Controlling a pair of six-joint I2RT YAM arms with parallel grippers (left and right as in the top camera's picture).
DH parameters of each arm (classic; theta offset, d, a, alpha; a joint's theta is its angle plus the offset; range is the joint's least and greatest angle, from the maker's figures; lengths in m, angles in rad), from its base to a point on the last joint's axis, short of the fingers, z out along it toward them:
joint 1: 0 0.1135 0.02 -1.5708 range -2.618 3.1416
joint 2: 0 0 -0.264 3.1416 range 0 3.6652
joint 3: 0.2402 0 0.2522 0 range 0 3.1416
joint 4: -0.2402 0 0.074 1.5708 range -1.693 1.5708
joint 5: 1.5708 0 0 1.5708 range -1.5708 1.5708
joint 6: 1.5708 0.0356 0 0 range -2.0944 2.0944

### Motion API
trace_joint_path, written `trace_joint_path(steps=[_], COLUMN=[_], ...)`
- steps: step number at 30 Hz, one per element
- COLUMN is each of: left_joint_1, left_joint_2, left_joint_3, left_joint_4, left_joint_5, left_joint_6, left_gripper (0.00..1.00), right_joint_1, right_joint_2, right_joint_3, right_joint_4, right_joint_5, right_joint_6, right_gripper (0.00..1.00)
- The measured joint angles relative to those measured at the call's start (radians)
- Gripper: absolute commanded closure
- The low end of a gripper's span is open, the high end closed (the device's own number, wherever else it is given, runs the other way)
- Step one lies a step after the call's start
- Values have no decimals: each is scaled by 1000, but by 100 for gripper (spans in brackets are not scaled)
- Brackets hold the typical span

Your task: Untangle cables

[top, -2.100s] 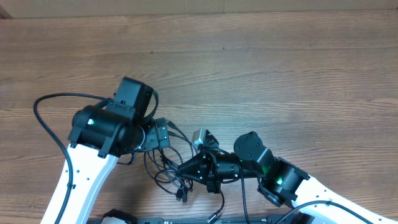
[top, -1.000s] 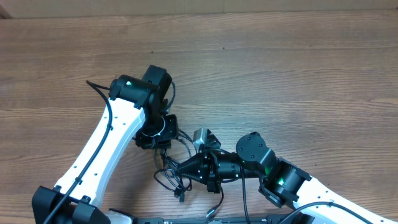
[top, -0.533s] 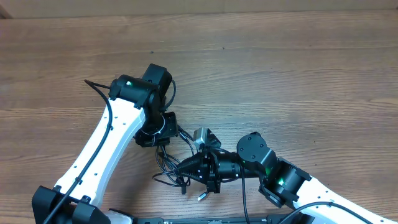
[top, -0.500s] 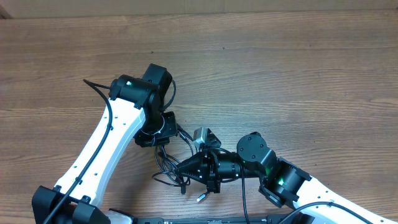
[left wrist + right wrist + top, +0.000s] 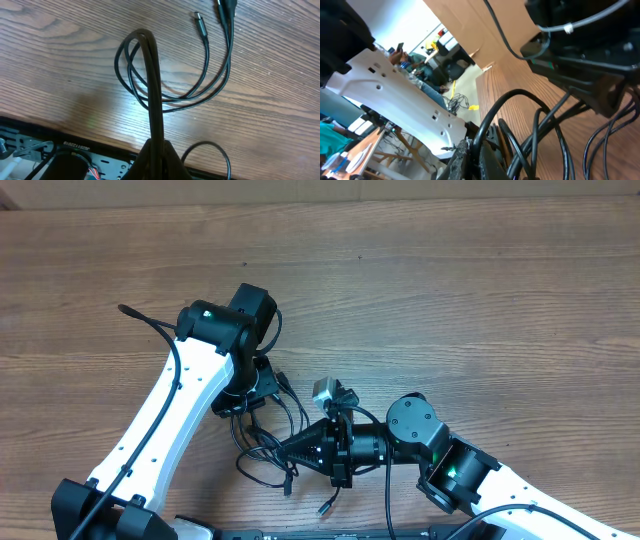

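A: State of the left end effector [image 5: 156,150]?

B: Clamped on a doubled strand of the cables [image 5: 172,97]. The strand arches slack from its fingers to a loop lying on the bench [image 5: 60,55].

A: And the right end effector [image 5: 288,450]?

B: Pinched together on the same tangle, near the left one.

A: The rest of the cables?

B: Loose loops between the two arms, close to the bench's front edge. One plug [image 5: 325,506] lies just in front of the right end effector.

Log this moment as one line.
left hand: shut on cables | right hand: shut on cables | cables: tangled, loops on wooden table
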Motion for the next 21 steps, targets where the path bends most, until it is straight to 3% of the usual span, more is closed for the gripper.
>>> trace_joint_path(steps=[11,15,21], left_joint_1=[0,0,0], left_joint_2=[0,0,0], left_joint_3=[0,0,0], left_joint_4=[-14,-14,-14], left_joint_5=[-23,-28,-31], left_joint_6=[-3,-3,2], left_gripper=[96,96,96], right_joint_1=[0,0,0], right_joint_2=[0,0,-2], right_joint_3=[0,0,0], right_joint_4=[20,-6,-23], right_joint_5=[92,209,377], right_joint_6=[-230,-354,-421], right_gripper=[96,96,96])
